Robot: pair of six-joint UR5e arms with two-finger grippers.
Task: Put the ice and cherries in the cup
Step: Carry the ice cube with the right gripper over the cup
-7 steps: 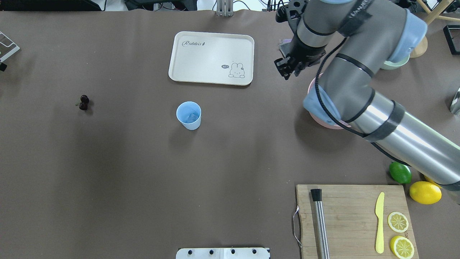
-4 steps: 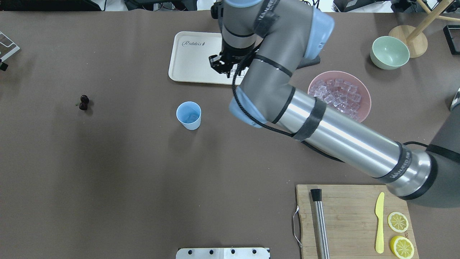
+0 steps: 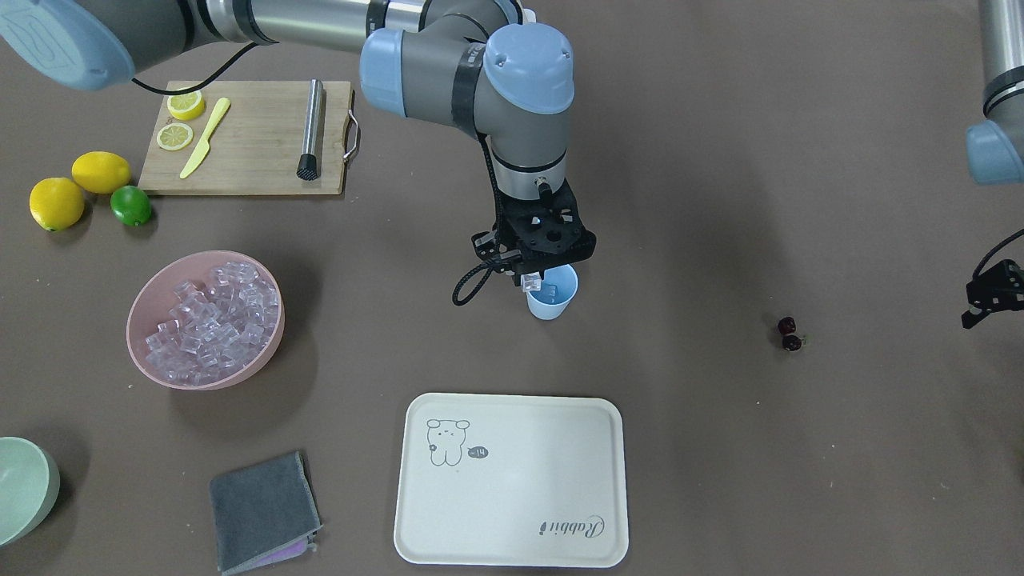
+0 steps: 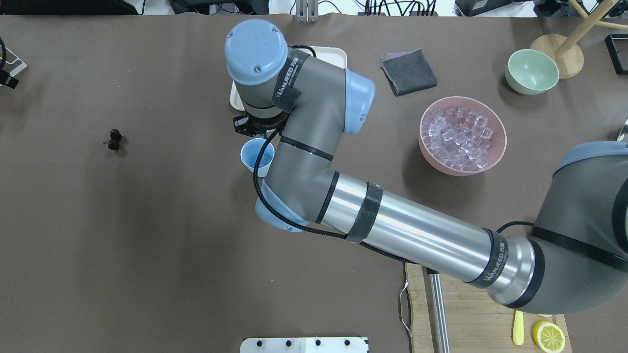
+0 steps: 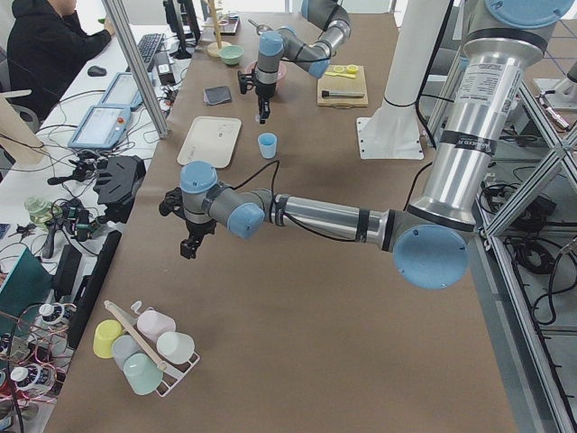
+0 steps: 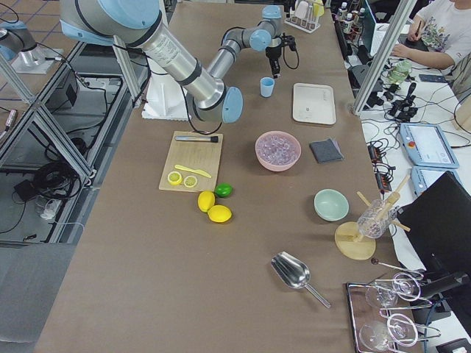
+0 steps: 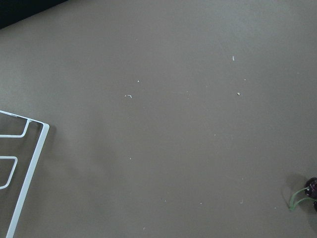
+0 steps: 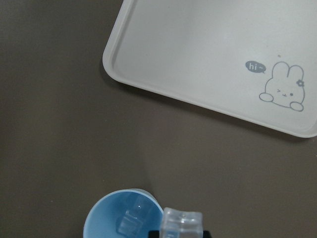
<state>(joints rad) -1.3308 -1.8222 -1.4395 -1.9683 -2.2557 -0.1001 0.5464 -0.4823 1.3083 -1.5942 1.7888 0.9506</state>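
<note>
1. your right claw has swung from the pink bowl to the cup, clamped on one ice cube; the drop comes next, i judge.
2. the cup stands mid bench with ice already inside; the cherries lie well apart, untouched.
3. the right wrist view shows the ice cube at the rim's edge, not centred; overhead, the arm hides it.
4. left claw: cannot tell its opening.

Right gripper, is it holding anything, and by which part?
Yes: right gripper holds one ice cube, pinched by opposite sides between the jaws, over the cup.
</note>
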